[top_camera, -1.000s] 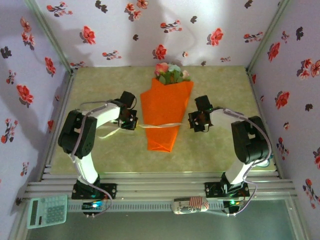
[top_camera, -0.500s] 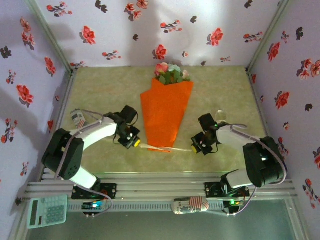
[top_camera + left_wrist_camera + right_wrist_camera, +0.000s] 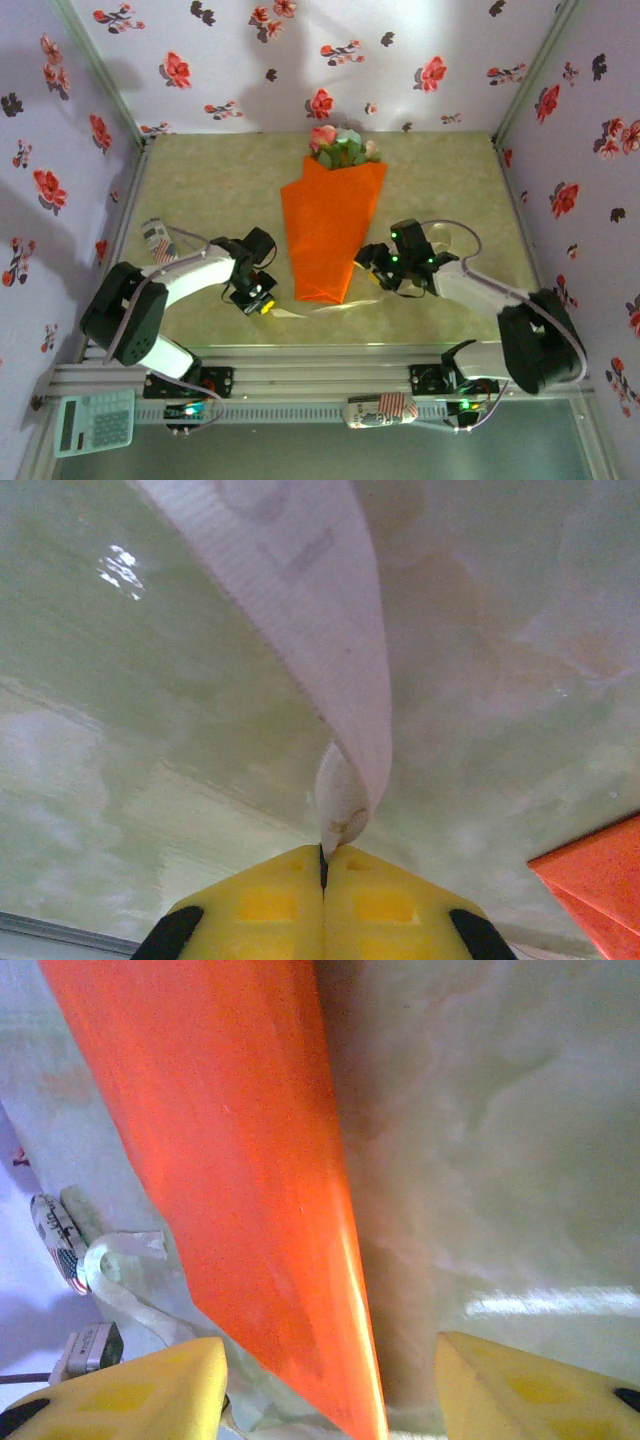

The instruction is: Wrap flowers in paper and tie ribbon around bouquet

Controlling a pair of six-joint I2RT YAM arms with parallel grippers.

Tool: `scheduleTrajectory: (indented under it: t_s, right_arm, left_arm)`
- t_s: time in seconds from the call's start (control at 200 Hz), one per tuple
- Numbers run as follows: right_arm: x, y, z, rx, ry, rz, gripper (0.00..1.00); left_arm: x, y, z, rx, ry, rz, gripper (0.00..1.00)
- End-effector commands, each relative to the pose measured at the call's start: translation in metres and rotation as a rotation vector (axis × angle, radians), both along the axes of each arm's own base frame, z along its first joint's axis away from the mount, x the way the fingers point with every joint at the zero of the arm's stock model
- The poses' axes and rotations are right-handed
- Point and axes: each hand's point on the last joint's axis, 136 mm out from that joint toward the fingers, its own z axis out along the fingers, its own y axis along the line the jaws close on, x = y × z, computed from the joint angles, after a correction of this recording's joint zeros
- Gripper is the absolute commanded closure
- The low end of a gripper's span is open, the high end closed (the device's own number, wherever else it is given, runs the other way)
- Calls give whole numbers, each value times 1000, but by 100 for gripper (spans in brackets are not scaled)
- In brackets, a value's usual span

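Note:
The bouquet (image 3: pixel 328 225) lies in mid-table as an orange paper (image 3: pixel 230 1160) cone, with the flowers (image 3: pixel 340 147) poking out of its far wide end. A whitish ribbon (image 3: pixel 320 306) lies slack on the table just in front of the cone's narrow tip. My left gripper (image 3: pixel 265 304) sits left of that tip, shut on one end of the ribbon (image 3: pixel 330 660), pinched between yellow fingers (image 3: pixel 260 905). My right gripper (image 3: pixel 370 272) stands open at the right of the tip. In the right wrist view the gripper (image 3: pixel 330 1345) frames the cone's edge, touching nothing, and ribbon (image 3: pixel 120 1280) trails at lower left.
A small flag-patterned packet (image 3: pixel 155 238) lies near the left wall. A metal rail (image 3: pixel 320 375) runs along the table's front edge, with a calculator (image 3: pixel 93 422) and another packet (image 3: pixel 380 410) beyond it. Floral walls close in three sides.
The ribbon slid off the cone towards the front. My right gripper let go of it, opened and moved up-left to the cone's tip. The left gripper stayed shut on its end.

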Motion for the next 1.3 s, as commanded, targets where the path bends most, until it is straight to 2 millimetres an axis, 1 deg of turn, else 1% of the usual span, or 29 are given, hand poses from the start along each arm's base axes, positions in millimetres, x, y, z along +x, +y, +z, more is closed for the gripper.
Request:
scheduleTrajectory:
  t_s: [0.0,0.165,0.29,0.425,0.485,0.565,0.67,0.715,0.755,0.78,0.85,0.93,1.055,1.095,1.195,1.295]
  right_arm:
    - [6,28,3,97,-111,118,43]
    - [13,46,-10,158,-91,138,45]
    - [8,54,-24,153,-41,151,47]
    - [3,67,-40,135,5,177,49]
    - [5,68,-47,122,16,168,53]
    - [12,70,-49,120,1,160,58]
    - [19,72,-48,107,-10,153,71]
    - [22,72,-45,103,-16,151,78]
    - [25,73,-38,103,-24,148,86]
    - [26,72,-35,104,-27,143,89]
    - [33,73,-17,118,-27,121,100]
    - [40,75,5,155,-13,103,100]
    - [47,73,32,192,24,83,100]
    - [48,69,38,194,35,74,100]
    - [50,63,53,224,49,57,100]
    - [49,65,63,260,72,59,100]
  left_arm:
    - [3,0,-3,22,-6,11,100]
    - [10,-1,-2,29,-22,9,100]
    - [12,-3,-4,27,-21,16,100]
    - [20,-8,-5,19,-36,20,100]
    - [24,-10,-6,17,-38,19,100]
    - [26,-12,-5,13,-40,20,100]
    - [29,-13,-5,9,-45,24,100]
    - [31,-12,-5,9,-48,29,100]
    - [32,-12,-6,7,-49,33,100]
    - [34,-12,-7,4,-53,37,100]
    - [42,-11,-8,-5,-69,49,100]
    - [57,-11,-12,-26,-94,65,100]
    - [92,-13,-17,-76,-138,102,100]
    - [104,-11,-17,-87,-152,119,100]
    - [142,-5,-14,-115,-214,171,100]
    - [181,-1,-13,-150,-244,229,100]
